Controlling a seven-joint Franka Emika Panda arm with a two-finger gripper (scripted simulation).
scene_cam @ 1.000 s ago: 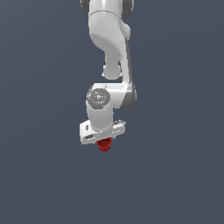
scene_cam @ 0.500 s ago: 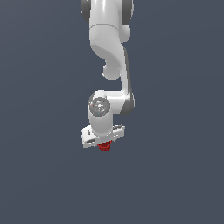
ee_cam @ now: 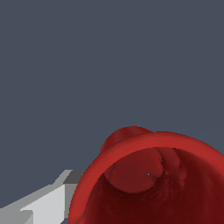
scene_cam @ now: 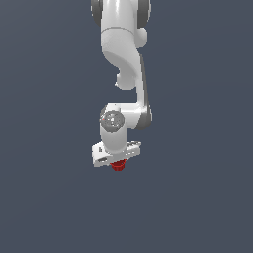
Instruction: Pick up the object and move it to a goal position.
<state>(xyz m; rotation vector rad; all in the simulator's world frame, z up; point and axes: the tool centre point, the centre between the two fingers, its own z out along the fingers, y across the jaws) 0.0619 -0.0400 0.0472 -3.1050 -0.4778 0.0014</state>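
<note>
The object (scene_cam: 117, 166) is a small red cup-like cylinder. It shows just under the white hand of my gripper (scene_cam: 117, 163), standing on the dark floor, and it is much narrower than the hand. In the wrist view the object (ee_cam: 148, 175) fills the lower right of the frame close up, its hollow top and thick rim facing the camera. One grey-white finger (ee_cam: 43, 205) presses against its side; the other finger is hidden behind the cup. The gripper is shut on the object.
The white arm (scene_cam: 123, 54) comes down from the top of the exterior view. Around it there is only a flat dark grey ground (scene_cam: 197, 197). No goal marker shows in either view.
The hand has sunk slightly to the red object. The grip on the object is new.
</note>
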